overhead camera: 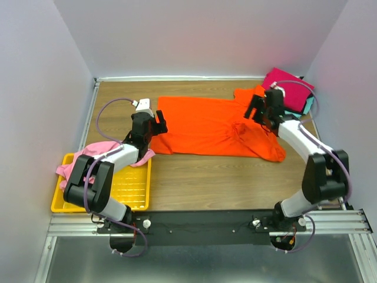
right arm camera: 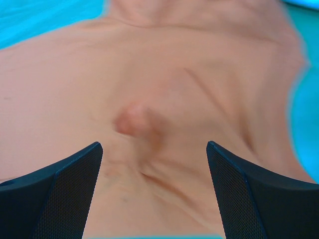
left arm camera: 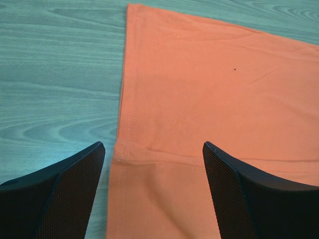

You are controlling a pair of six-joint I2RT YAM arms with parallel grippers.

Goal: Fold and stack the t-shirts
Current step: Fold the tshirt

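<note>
A bright orange t-shirt [overhead camera: 218, 127] lies spread across the middle of the table, wrinkled at its right end. My left gripper [overhead camera: 154, 125] is open above the shirt's left hem; the left wrist view shows the hem [left arm camera: 124, 149] between the fingers [left arm camera: 65, 194]. My right gripper [overhead camera: 259, 109] is open above the shirt's bunched right part [right arm camera: 139, 124]. A light pink t-shirt [overhead camera: 88, 154] lies crumpled over the yellow tray. A folded magenta shirt [overhead camera: 288, 85] tops a stack at the back right, with a teal one [overhead camera: 307, 106] showing under it.
A yellow mesh tray [overhead camera: 132, 188] stands at the front left, under the left arm. White walls close the table on the left, back and right. Bare wood [overhead camera: 218, 183] lies in front of the orange shirt.
</note>
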